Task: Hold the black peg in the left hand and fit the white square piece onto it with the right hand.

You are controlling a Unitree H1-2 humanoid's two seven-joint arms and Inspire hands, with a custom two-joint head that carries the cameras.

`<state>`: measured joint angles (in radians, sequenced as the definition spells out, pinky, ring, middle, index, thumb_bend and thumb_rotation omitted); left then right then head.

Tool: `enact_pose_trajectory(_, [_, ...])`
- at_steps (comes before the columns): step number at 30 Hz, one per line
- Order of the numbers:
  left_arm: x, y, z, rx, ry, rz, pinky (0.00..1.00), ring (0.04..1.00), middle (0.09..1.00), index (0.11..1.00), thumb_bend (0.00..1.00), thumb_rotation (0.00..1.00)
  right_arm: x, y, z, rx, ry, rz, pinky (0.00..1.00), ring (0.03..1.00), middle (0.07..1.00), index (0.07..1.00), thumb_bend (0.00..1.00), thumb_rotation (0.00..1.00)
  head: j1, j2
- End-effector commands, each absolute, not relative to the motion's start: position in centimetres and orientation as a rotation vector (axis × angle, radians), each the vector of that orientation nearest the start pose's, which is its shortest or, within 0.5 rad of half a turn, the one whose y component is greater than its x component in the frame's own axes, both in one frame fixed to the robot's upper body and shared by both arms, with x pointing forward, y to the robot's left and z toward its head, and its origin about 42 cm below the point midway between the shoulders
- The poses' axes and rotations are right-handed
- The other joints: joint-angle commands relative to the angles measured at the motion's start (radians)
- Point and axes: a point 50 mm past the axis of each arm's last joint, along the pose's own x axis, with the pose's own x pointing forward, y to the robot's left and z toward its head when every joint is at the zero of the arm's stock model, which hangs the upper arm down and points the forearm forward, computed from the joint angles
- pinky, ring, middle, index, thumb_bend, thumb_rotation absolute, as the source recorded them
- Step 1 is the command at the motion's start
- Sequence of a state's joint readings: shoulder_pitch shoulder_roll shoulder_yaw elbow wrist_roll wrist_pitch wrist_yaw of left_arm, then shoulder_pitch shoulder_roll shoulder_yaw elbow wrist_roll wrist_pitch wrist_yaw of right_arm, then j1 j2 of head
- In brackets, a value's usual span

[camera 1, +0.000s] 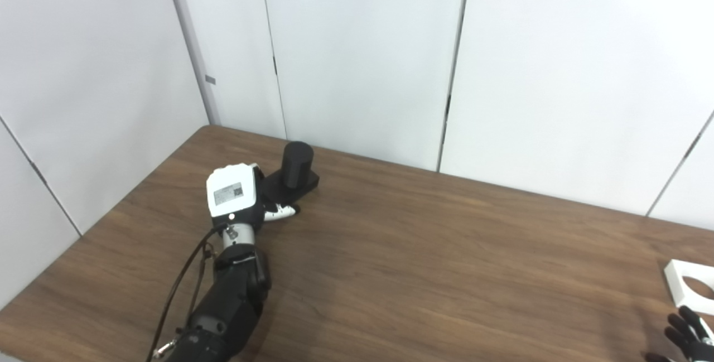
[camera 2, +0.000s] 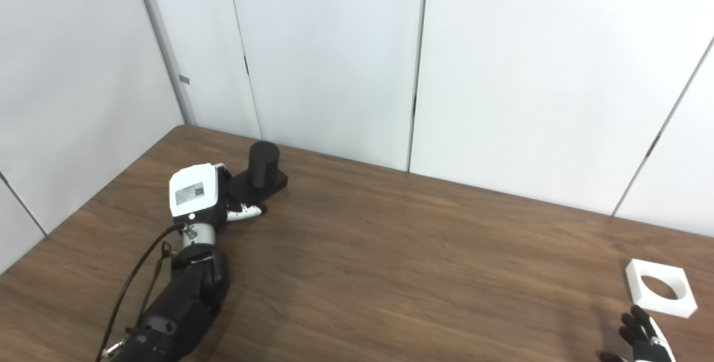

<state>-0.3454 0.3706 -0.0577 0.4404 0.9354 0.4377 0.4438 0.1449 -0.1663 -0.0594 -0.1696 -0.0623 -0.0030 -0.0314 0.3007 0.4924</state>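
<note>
The black peg (camera 1: 297, 163) is an upright cylinder on a flat black base (camera 1: 304, 183), standing at the far left of the wooden table (camera 1: 424, 250). My left hand (camera 1: 237, 194) is against the base's near left side, its white back toward the camera. Its thumb (camera 1: 281, 214) lies along the base's near edge; the other fingers are hidden, so any grasp is unclear. The white square piece (camera 2: 660, 287), with a round hole, lies flat near the right edge. My right hand (camera 2: 641, 337) shows only dark fingertips just in front of the piece, spread apart and holding nothing.
White wall panels (camera 1: 362, 55) close the table's far and left sides. My left forearm (camera 1: 223, 306) and its cable (camera 1: 178, 289) lie over the near left part of the table. Bare wood stretches between the peg and the white piece.
</note>
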Motion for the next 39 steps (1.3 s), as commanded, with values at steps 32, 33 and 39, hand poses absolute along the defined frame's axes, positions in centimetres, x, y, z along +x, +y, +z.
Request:
enact_pose_trajectory(32, [26.1,24.5,16.0,0.928,-0.186,-0.239,0.69,0.832,0.817,0.486,0.49,0.07,22.8,-26.2,13.4,-0.259,-0.048,-0.077,0.85,0.890,0.881,0.903,0.31,1.00,-0.306,0.213])
enact_pose_trajectory(33, [25.6,24.4,15.9,0.924,-0.178,-0.267,0.69,0.830,0.818,0.485,0.49,0.07,22.8,-26.1,13.5,-0.261,-0.048,-0.081,0.85,0.888,0.878,0.900,0.31,1.00,-0.316,0.221])
enact_pose_trajectory(39, [23.2,23.4,14.2,0.897,-0.140,-0.405,0.69,0.833,0.819,0.486,0.49,0.05,23.0,-25.6,13.7,-0.252,-0.036,-0.098,0.83,0.875,0.868,0.879,0.35,1.00,-0.351,0.253])
